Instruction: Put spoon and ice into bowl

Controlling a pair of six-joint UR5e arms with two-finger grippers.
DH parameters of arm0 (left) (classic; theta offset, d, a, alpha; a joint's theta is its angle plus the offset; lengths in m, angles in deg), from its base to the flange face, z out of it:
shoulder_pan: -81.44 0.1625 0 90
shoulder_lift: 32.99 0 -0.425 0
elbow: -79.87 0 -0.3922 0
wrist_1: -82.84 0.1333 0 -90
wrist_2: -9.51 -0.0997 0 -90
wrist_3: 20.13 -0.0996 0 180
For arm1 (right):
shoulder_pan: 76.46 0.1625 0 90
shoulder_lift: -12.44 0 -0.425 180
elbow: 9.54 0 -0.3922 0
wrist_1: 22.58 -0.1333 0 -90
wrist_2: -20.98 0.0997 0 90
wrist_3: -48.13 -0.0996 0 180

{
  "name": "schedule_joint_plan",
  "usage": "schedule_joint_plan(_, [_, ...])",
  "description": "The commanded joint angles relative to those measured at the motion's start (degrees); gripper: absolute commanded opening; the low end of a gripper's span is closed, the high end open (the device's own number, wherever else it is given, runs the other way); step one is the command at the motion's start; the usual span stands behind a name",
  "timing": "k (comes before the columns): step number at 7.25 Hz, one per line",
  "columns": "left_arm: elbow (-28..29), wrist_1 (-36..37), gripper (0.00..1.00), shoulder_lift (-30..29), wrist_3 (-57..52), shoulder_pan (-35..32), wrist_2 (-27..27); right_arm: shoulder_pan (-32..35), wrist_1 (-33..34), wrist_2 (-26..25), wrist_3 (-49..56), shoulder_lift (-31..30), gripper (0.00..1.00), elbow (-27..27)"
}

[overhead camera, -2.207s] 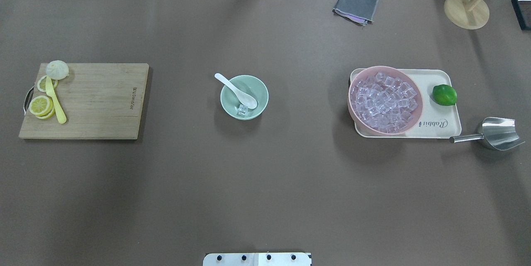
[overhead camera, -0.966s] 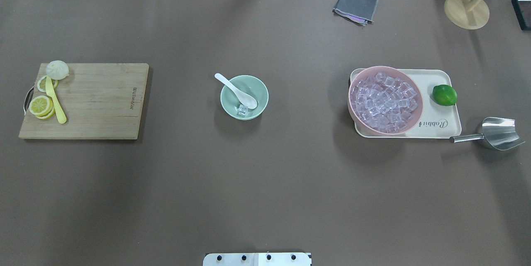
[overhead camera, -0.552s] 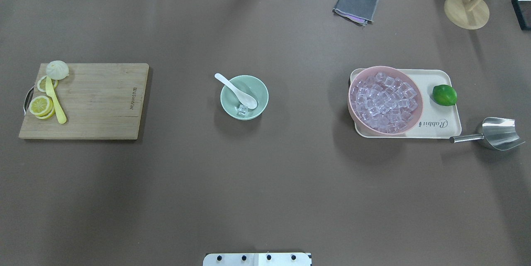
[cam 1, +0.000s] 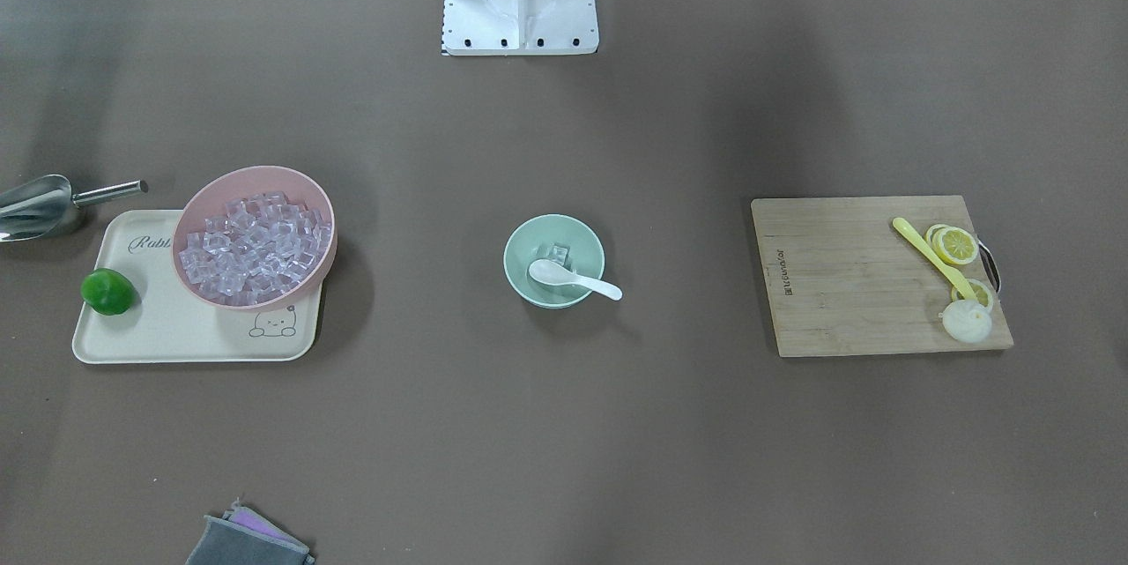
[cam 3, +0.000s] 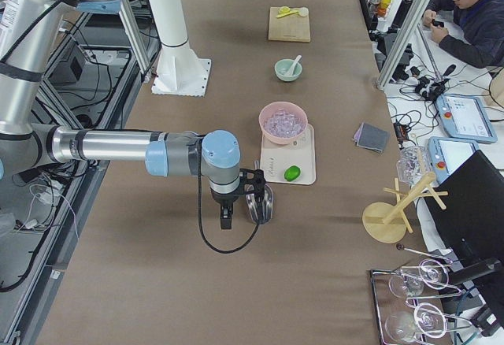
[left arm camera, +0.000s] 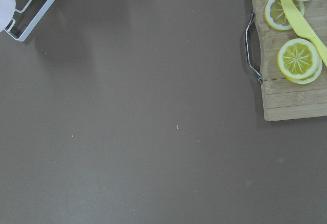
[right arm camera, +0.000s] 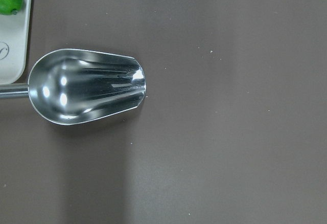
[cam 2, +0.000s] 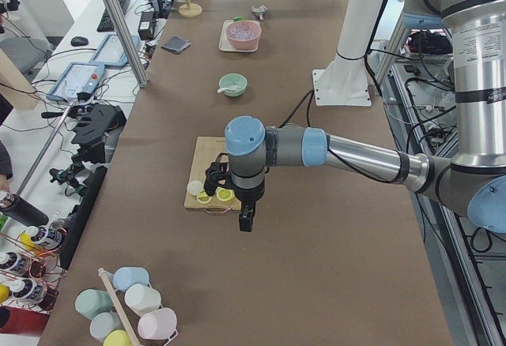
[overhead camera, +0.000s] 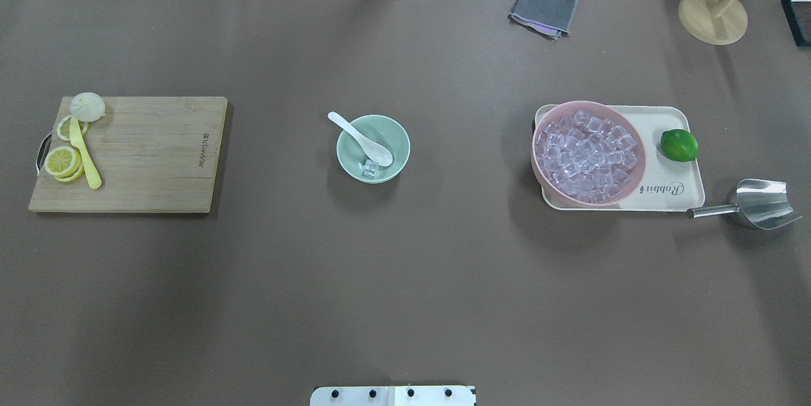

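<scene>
The mint-green bowl (overhead camera: pixel 389 133) stands mid-table and also shows in the front-facing view (cam 1: pixel 583 241). The white spoon (overhead camera: pixel 361 138) lies in it with its scoop inside and its handle sticking out over the rim. One clear ice cube (overhead camera: pixel 369 168) sits in the bowl beside the scoop. Neither gripper shows in the overhead or front views. The left gripper (cam 2: pixel 247 220) hangs above the table past the cutting board's end. The right gripper (cam 3: pixel 226 219) hangs beside the metal scoop. I cannot tell whether either is open or shut.
A pink bowl (overhead camera: pixel 537 165) full of ice cubes and a lime (overhead camera: pixel 678 145) sit on a cream tray (overhead camera: pixel 678 194). A metal scoop (overhead camera: pixel 760 204) lies right of it. A cutting board (overhead camera: pixel 152 152) holds lemon slices and a yellow knife. A grey cloth (overhead camera: pixel 543 8) lies at the back.
</scene>
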Motion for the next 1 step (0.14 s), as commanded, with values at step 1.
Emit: schedule_joint_plan(1, [-0.23,0.00,0.98,0.02,0.00,0.02,0.44,-0.07,0.00,0.00,0.00,0.00,1.00,0.00])
